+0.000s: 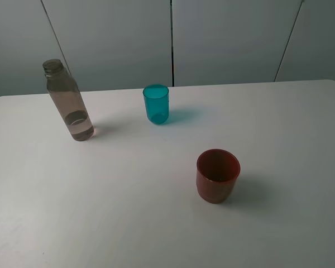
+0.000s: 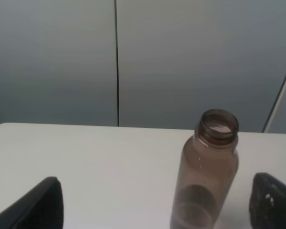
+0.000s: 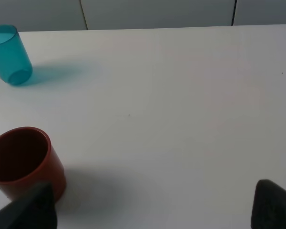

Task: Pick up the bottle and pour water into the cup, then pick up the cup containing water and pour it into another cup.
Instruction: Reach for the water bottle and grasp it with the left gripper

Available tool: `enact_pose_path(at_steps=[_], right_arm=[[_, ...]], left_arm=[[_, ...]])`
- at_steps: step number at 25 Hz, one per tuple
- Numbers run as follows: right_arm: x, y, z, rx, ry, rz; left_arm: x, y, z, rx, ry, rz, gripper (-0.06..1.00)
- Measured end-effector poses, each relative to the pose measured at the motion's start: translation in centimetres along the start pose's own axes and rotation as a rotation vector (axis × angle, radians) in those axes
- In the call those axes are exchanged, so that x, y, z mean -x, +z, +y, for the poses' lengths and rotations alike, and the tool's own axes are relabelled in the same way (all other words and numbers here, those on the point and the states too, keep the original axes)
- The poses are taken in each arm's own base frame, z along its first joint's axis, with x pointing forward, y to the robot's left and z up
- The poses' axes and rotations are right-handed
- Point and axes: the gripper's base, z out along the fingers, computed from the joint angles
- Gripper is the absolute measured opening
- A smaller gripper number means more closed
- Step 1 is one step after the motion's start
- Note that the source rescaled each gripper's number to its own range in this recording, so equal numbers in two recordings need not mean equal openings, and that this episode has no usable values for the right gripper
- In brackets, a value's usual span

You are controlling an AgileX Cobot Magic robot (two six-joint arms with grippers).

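The bottle (image 1: pixel 68 102) stands upright and uncapped at the far left of the white table (image 1: pixel 128 212), with a little water in its bottom. The teal cup (image 1: pixel 156 104) stands upright at the back middle. The red cup (image 1: pixel 218 175) stands upright, right of centre and nearer the front. Neither gripper shows in the exterior view. In the left wrist view my left gripper (image 2: pixel 157 210) is open, and the bottle (image 2: pixel 207 176) stands just ahead of it, nearer one finger. In the right wrist view my right gripper (image 3: pixel 152 205) is open; the red cup (image 3: pixel 24 162) sits by one finger and the teal cup (image 3: pixel 9 55) farther off.
Grey wall panels (image 1: pixel 173 39) rise right behind the table's back edge. The table's rounded back corners show at far left and far right.
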Motion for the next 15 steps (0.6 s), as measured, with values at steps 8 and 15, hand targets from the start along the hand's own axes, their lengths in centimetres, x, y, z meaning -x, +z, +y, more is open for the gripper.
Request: enact_pose_path(at_steps=[8, 15], right_arm=[[0.0, 0.0, 0.0, 0.0, 0.0, 0.0], [0.0, 0.0, 0.0, 0.0, 0.0, 0.0]], left_arm=[[-5.3, 1.2, 0.6, 0.01, 0.021, -0.121, 0.99], [-8.7, 4.4, 0.3, -0.049, 0.117, -0.089, 0.99]])
